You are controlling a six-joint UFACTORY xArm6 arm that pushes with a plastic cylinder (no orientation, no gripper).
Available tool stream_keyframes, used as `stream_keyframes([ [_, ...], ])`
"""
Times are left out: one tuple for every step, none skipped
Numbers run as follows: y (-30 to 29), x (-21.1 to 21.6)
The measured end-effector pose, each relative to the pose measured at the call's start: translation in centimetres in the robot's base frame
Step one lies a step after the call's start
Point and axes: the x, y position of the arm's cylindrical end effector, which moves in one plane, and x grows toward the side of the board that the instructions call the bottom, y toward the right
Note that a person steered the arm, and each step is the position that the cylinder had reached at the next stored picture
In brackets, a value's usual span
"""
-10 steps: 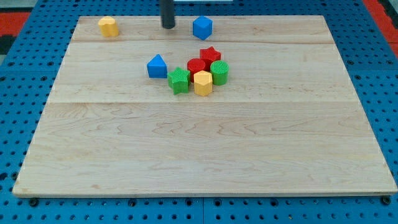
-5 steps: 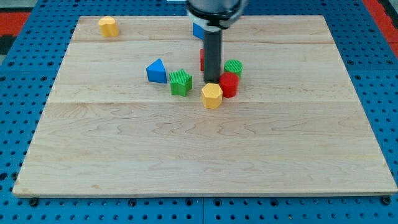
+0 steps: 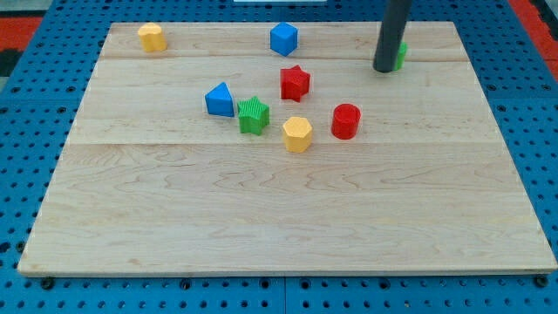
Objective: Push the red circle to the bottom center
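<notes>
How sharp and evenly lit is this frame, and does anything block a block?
Camera view: even, soft light, no glare; blocks such as the red circle look sharp; the rod looks slightly soft, and above my tip it hides most of a green block.

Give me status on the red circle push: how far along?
Done: the red circle stands free, just right of the yellow block.
In hand: nothing; my tip is up at the view's top right, against a green block.
Left: the whole push down to the board's bottom center.
</notes>
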Motion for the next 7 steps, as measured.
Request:
stream_keyframes([
  [0.6,-3.3],
  [2.1,-2.9],
  [2.2,-0.4],
  [6.3,-2.3],
  [9.2,-3.4],
  [6.6,-2.4],
  [-0.7,1.1],
])
